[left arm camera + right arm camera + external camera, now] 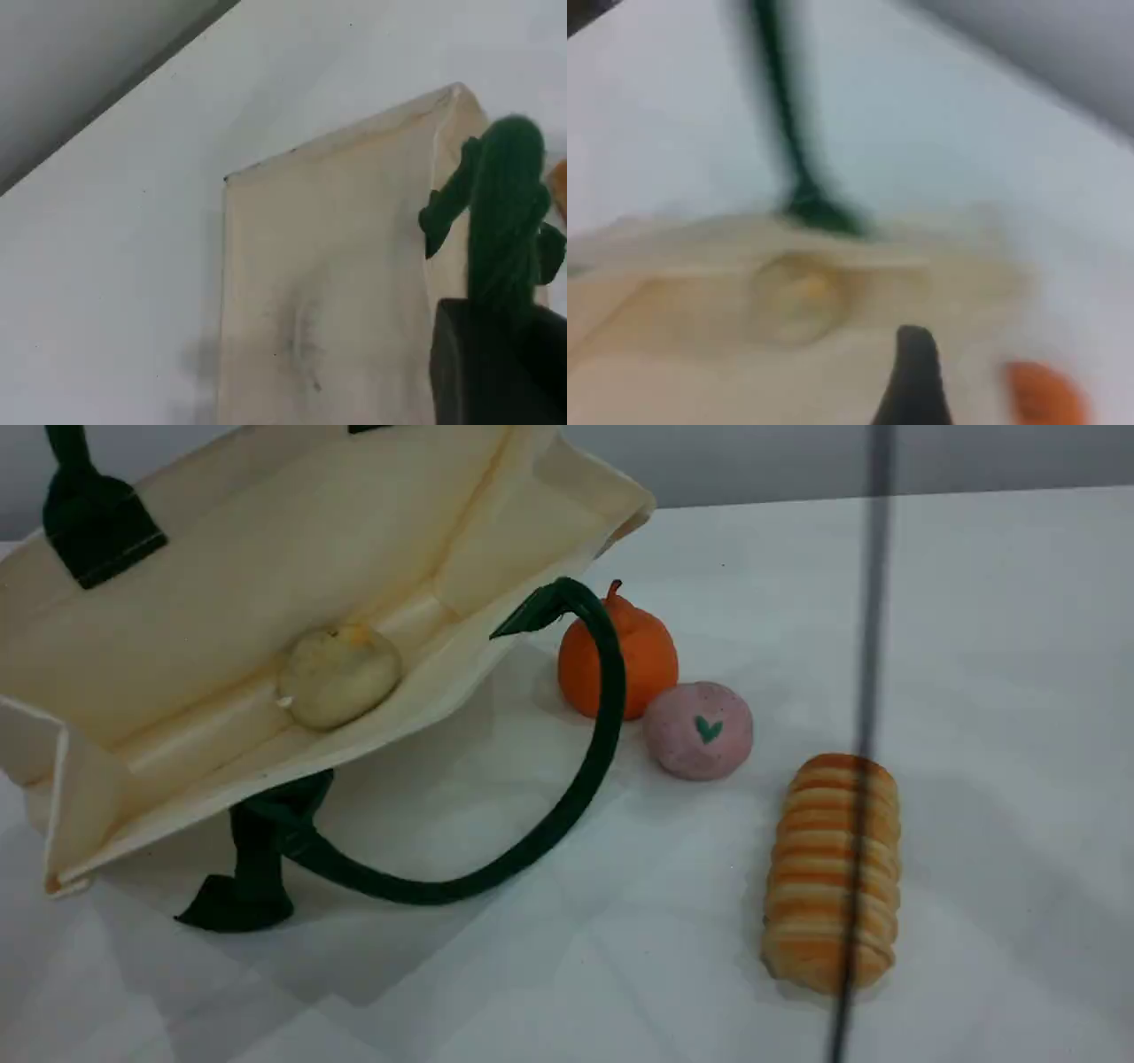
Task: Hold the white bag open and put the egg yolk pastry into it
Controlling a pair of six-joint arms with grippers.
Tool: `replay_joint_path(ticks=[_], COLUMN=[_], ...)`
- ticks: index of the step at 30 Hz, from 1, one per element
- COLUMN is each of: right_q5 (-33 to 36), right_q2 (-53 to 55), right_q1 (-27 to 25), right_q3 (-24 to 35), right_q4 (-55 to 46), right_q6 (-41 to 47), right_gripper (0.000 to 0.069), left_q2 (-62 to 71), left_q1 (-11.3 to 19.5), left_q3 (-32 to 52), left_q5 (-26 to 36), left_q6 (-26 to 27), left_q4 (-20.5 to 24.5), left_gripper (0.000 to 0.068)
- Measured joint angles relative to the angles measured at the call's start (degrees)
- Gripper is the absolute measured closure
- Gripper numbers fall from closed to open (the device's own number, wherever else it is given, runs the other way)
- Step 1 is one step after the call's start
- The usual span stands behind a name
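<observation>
The domed, matte-beige egg yolk pastry (339,676) (yellow patch on top) lay inside the tilted cream canvas white bag (266,576). The left gripper (496,354) was clamped on a green rope handle (505,221). The right gripper (914,376) hung above the pastry, jaws spread, gripping nothing.

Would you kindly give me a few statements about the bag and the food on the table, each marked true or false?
1. The egg yolk pastry lies inside the white bag. True.
2. The striped bread roll is in the bag too. False: it lies on the table, right of the bag.
3. The pink ball touches the orange fruit. True.
4. The right end effector grips the pastry. False: the pastry lies free in the bag.
5. The bag is folded flat. False: its mouth gapes open.
</observation>
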Motion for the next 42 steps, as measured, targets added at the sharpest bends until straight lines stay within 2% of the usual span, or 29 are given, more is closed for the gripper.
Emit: replay_joint_path(ticks=[4,8,10,12,17,19,21,27,33,37,42], right_q5=[1.9,2.1,2.1,2.1,2.3,2.6,2.6,3.9,5.4,9.1,17.8], right_q2=[-4.5,-6.8,-7.0,-7.0,-7.0,-7.2,-8.0,-14.4,-25.4,-33.1,-43.1], right_q1=[-5.9,-9.7,-10.9,-11.2,-11.2,-11.2,-11.2,-11.2,-11.2,-11.2,-11.2], right_q3=[0.0,0.0,0.0,0.0,0.0,0.0,0.0,0.0,0.0,0.0,0.0], right_q4=[-1.6,-1.6,-1.7,-1.7,-1.7,-2.0,-3.0,-3.0,-6.2,-11.7,-21.3], right_q6=[2.0,2.1,2.0,2.0,2.0,2.0,2.0,2.6,6.1,11.7,21.2], right_gripper=[0.0177,0.0177,0.0177,0.0177,0.0177,0.0177,0.0177,0.0177,0.0177,0.0177,0.0177], left_q2=[0.0,0.0,-0.1,-0.1,-0.1,-0.2,-0.4,-3.3,-9.9,-15.5,-23.9], left_q1=[0.0,0.0,0.0,0.0,0.0,0.0,0.0,0.1,0.1,0.1,0.1], left_q3=[0.0,0.0,0.0,0.0,0.0,0.0,0.0,-0.3,-0.4,-0.3,0.7], left_q5=[0.0,0.0,0.0,-0.2,-0.2,-0.2,-0.2,-0.1,0.0,0.2,0.2], left_q6=[0.1,0.5,0.5,0.4,0.0,-0.7,-2.6,-8.6,-15.6,-20.5,-25.5], left_q4=[0.0,0.1,0.2,-0.2,-0.6,-0.4,0.1,3.1,10.9,15.7,16.3], left_gripper=[0.058,0.058,0.0554,0.0486,0.0214,0.0136,0.0092,0.0092,0.0102,0.0104,0.0104])
